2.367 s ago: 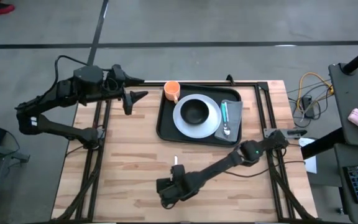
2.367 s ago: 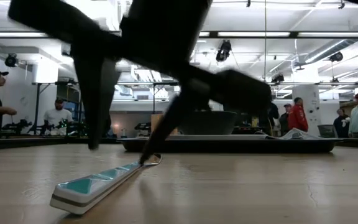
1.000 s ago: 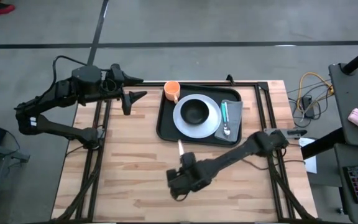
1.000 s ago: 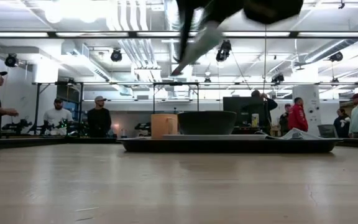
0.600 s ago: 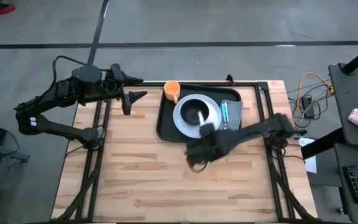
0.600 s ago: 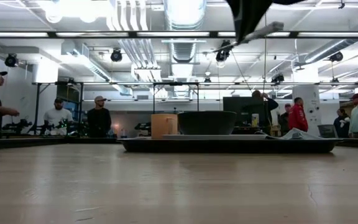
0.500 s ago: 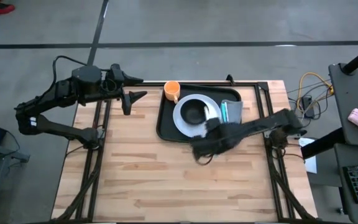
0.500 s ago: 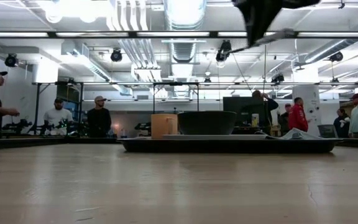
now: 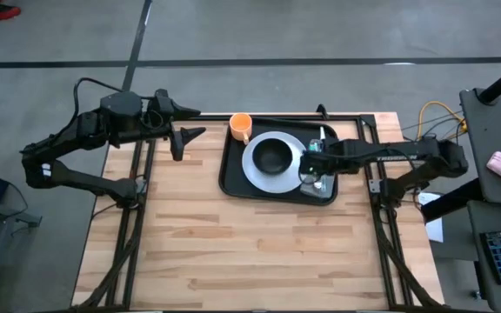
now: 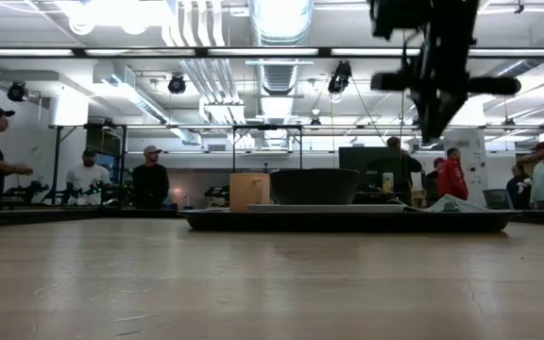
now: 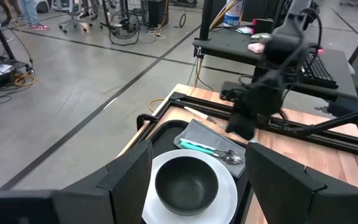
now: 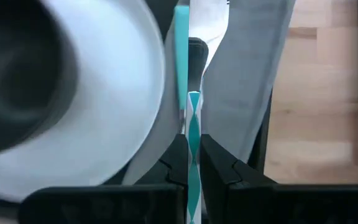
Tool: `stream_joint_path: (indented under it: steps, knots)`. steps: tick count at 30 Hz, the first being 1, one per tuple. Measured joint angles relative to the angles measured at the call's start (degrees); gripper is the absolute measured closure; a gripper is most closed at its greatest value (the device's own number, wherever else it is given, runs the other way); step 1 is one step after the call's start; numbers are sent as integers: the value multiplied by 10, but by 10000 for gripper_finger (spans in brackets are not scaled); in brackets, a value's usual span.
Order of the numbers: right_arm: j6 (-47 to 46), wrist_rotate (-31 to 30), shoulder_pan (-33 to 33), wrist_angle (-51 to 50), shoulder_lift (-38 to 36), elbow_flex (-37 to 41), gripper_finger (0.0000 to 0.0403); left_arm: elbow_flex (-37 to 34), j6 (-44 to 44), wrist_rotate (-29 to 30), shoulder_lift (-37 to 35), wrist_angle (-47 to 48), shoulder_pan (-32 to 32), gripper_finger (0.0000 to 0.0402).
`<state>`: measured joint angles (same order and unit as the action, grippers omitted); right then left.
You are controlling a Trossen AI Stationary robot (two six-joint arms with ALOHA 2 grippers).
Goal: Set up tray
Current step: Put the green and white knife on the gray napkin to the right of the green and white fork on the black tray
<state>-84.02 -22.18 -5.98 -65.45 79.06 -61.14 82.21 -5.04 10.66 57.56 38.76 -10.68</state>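
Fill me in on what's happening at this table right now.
A two-armed robot is setting up a meal tray. The right gripper is shut on a teal-handled utensil and holds it above the gray napkin on the tray, where a spoon already lies. The tray also carries a white plate with a black bowl on it and an orange cup. The left gripper waits, open, at the table's far left edge, holding nothing.
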Motion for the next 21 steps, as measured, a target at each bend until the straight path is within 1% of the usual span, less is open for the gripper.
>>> stream_joint_path:
  steps: [3, 5, 11, 15, 21]
  knots:
    - [48, 11, -55, 68, -25, 63, 394, 0, 0, 0, 0, 0, 0, 165]
    - [85, 25, -90, 96, -33, 98, 394, 0, 0, 0, 0, 0, 0, 165]
    - [167, 66, -170, 177, -45, 166, 393, 0, 0, 0, 0, 0, 0, 165]
    - [185, 79, -194, 215, -37, 189, 392, 0, 0, 1, 2, 0, 0, 165]
    - [210, 108, -202, 239, 0, 202, 391, 0, 0, 1, 2, 0, 0, 165]
